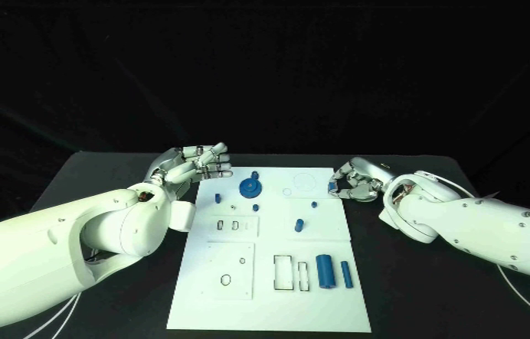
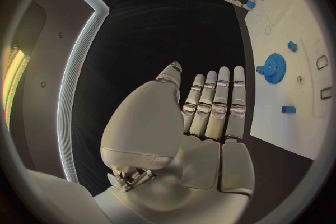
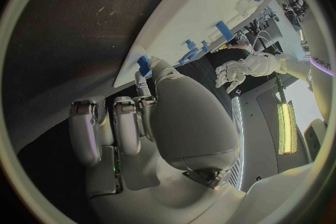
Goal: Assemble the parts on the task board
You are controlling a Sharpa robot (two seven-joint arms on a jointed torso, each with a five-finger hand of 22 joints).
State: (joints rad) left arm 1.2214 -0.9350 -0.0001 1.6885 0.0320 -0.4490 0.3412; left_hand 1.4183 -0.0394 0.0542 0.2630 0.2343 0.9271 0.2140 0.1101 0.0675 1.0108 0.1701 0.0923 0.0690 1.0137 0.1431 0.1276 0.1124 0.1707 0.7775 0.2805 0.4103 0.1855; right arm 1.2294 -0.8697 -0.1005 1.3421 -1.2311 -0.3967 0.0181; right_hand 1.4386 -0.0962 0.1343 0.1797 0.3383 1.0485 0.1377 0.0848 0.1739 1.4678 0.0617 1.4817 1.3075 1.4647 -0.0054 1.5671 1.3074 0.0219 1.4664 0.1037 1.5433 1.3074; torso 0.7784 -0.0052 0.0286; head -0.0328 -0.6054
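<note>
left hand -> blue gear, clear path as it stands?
Probably yes. The left hand is open and holds nothing, hovering off the board's left edge, with the blue gear close beside it. Nothing lies between them, and the right hand is at the opposite edge.

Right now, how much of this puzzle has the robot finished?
Barely begun. A blue gear sits on the task board; whether it is seated, I cannot tell. The right hand pinches a small blue part at the board's edge. The left hand is open. Cylinders still lie loose.

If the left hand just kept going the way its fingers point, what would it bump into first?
Probably nothing. The left hand points along the task board's edge over bare black table; the blue gear lies off to the side. Depth is unclear.
</note>
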